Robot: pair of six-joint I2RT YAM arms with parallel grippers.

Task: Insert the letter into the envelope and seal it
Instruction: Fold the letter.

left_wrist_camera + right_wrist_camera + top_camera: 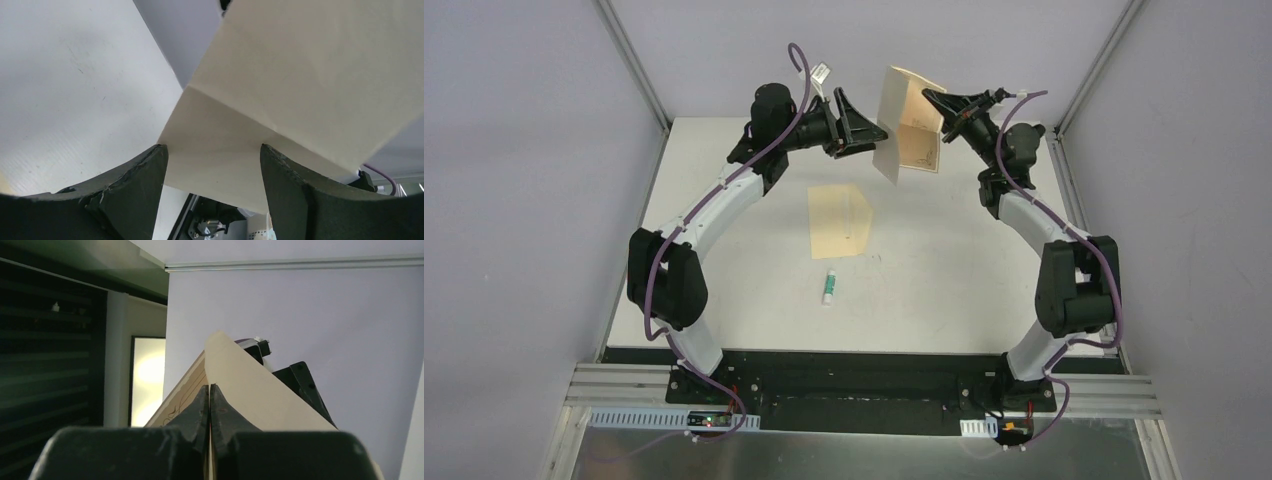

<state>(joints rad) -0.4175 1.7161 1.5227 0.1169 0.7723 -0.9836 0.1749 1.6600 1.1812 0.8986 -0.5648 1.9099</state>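
Note:
The letter (909, 125), a pale cream folded sheet with faint line drawings on one face, hangs in the air over the table's far edge. My right gripper (934, 100) is shut on its upper right edge; in the right wrist view the closed gripper (210, 386) pinches the letter (255, 390). My left gripper (876, 133) is open at the sheet's lower left. In the left wrist view a corner of the letter (280, 90) lies between the spread fingers (150, 170) of that gripper (212, 147), without being clamped. The yellow-tan envelope (839, 222) lies flat mid-table, its flap open.
A small white-green tube (828, 286) lies just in front of the envelope. The white table (944, 270) is bounded by metal frame rails (634, 70) and grey walls on the left, right and back. Both arm bases stand at the near edge.

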